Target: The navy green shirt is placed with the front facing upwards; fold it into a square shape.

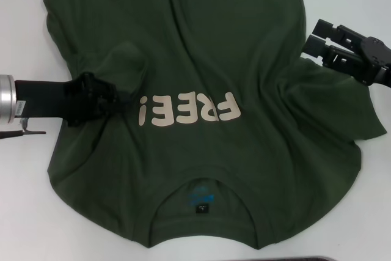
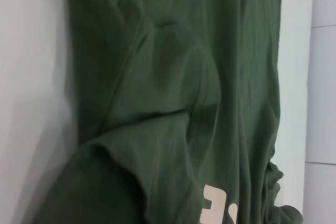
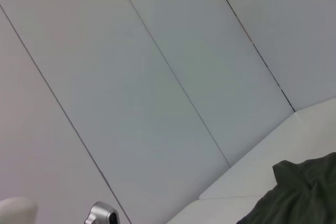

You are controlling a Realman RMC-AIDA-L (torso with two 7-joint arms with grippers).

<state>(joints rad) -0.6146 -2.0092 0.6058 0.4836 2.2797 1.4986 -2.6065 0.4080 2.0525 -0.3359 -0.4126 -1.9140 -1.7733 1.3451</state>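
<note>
1. Shirt first: the navy green shirt [image 1: 201, 59] lies spread on the white table [image 1: 24, 35], front up, collar at the near edge and hem at the far side, filling most of the middle.
2. Cream letters "FREE" [image 1: 189, 109] run across the chest; a blue print and small black tag [image 1: 201, 208] sit inside the collar.
3. The left gripper [image 1: 116, 103] reaches in from the left, low over the bunched left sleeve area; I cannot tell whether its fingers are apart or pinching cloth.
4. The right gripper [image 1: 317, 38] hangs at the shirt's right edge, its two fingers apart and holding nothing.
5. Folds and wrinkles gather around both sleeves.
</note>
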